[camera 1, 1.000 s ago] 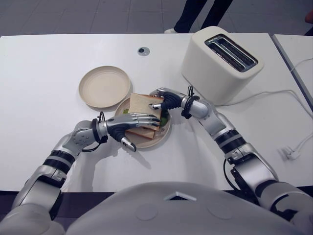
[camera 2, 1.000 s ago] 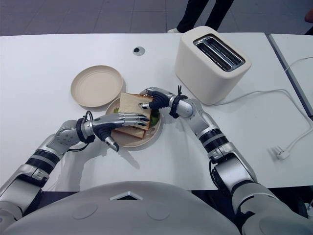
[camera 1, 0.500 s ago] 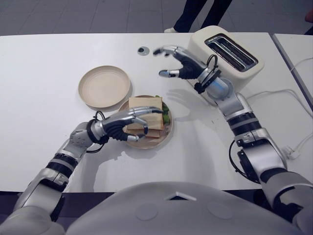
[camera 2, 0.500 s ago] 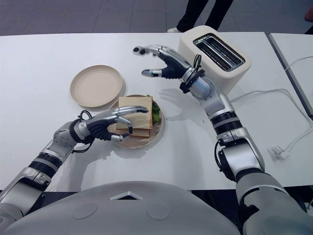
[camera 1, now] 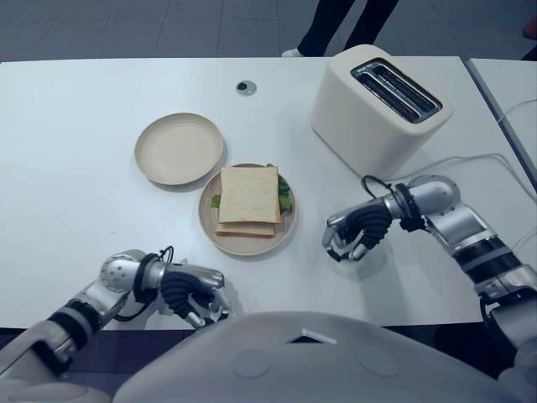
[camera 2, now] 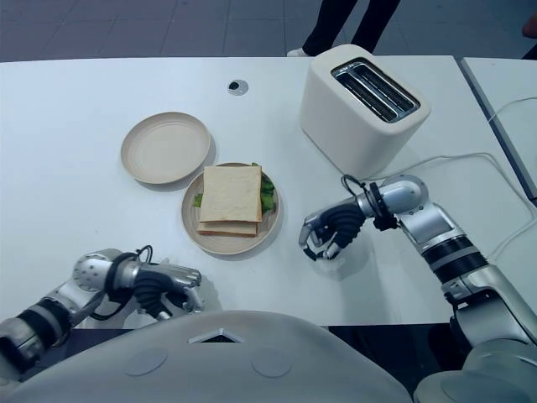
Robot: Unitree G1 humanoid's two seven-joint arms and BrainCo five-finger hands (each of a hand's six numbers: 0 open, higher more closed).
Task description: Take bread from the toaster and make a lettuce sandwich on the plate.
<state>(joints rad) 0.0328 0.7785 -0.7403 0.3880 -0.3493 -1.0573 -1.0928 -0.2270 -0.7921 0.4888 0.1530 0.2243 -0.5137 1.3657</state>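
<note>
A sandwich lies on the beige plate at mid-table: two bread slices with green lettuce showing at the right edge. The cream toaster stands at the back right, both slots dark, with no bread showing in them. My left hand rests low at the table's front edge, left of the plate, fingers curled and holding nothing. Right of the plate, my right hand hangs just above the table with its fingers curled, holding nothing.
A second beige plate holding nothing sits behind and left of the sandwich plate. The toaster's white cord runs right to a plug near the right edge. A small round port is set in the tabletop at the back.
Both hands have left the sandwich. The right hand rose toward the toaster, then dropped to the table right of the plate and curled. The left hand drew back to the front edge.
</note>
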